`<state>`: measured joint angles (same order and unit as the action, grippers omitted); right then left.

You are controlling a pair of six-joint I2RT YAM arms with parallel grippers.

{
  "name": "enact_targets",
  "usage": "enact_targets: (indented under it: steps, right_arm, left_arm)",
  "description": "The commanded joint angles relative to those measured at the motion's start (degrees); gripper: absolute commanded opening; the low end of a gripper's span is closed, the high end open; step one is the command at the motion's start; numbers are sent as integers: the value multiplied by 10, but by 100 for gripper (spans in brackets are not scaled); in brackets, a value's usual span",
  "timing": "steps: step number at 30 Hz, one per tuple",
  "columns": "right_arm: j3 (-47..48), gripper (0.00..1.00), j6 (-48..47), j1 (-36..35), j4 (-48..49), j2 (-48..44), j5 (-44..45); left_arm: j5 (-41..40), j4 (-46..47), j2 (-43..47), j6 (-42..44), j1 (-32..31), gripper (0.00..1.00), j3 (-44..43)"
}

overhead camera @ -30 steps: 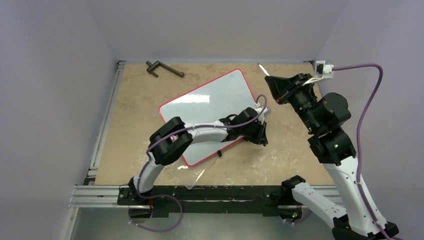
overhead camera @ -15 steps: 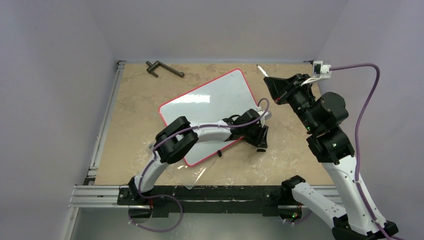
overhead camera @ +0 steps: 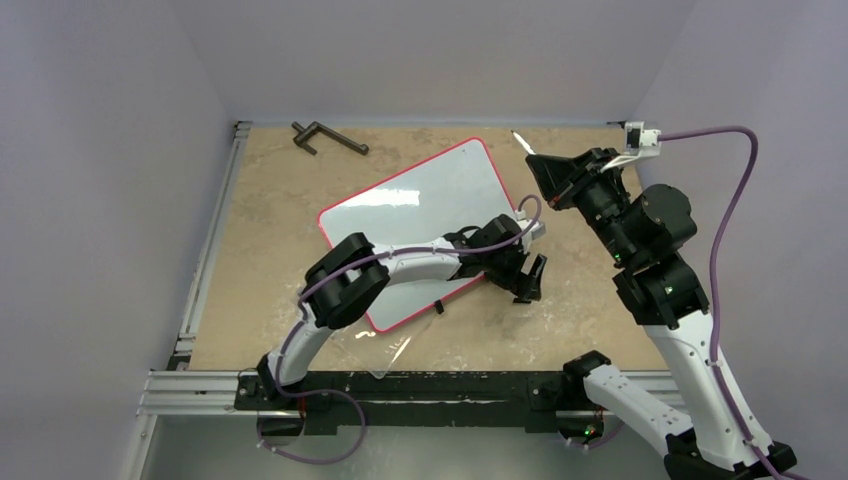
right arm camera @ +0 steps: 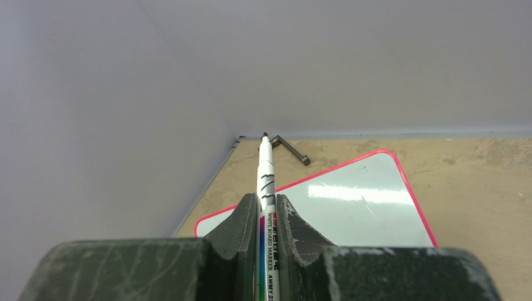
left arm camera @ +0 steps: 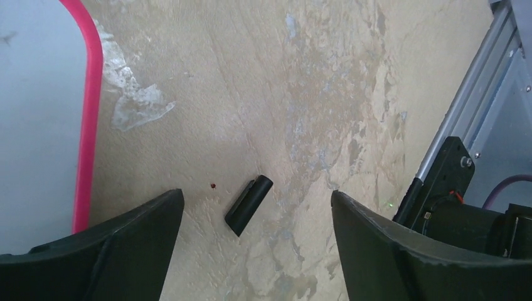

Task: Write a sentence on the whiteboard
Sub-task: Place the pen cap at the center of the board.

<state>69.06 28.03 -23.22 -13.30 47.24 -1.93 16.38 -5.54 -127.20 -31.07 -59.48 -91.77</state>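
Item: whiteboard (overhead camera: 420,215), red-rimmed, lying flat and skewed on the tan table (overhead camera: 260,260), mid-field; its surface looks blank in every view, with no stroke of the sentence legible yet. Item: left gripper (overhead camera: 528,278), low over the table just off the board's right-hand edge; its jaws, nearly together a second ago, now stand wide apart and grasp nothing. Item: black cap (left arm camera: 248,207), a short cylinder lying loose on the table between those spread fingers, touching neither, near the red rim; judged to have been set down by that release. Item: right gripper (right arm camera: 265,204), raised over the far right of the table and clenched on the marker (right arm camera: 265,166); the barrel runs out along the fingers, bare tip foremost, well clear of the board. Item: dark metal crank (overhead camera: 328,137), far left corner. Assessment: uncapping appears complete and the cap is parked, but the writing itself has not begun; next the right arm would need to bring the nib down onto the board, and the left arm, lying across the board's near portion, would do well to clear it
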Motion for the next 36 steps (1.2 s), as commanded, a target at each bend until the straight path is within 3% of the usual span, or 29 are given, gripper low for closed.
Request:
enact_targets:
  steps: [1, 9, 14, 21, 26, 36]
  right_arm:
    - [19, 0, -10, 1, 14, 0, -12]
    - [41, 0, -20, 1, 5, -4, -14]
    - [48, 0, -20, 1, 4, -5, -16]
    - [43, 0, -21, 1, 3, -5, -24]
    - [32, 0, -18, 2, 7, -4, -34]
    - [31, 0, -15, 1, -4, 0, -49]
  left_arm:
    - [-36, -23, 85, 55, 1, 94, -8]
    - [-91, -115, 211, 140, 6, 93, 26]
    - [-57, -184, 314, 171, 45, 89, 52]
    - [-14, -261, 461, 216, 180, 89, 96]
    - [8, -273, 516, 201, 304, 88, 110]
    - [211, -238, 473, 156, 524, 88, 79]
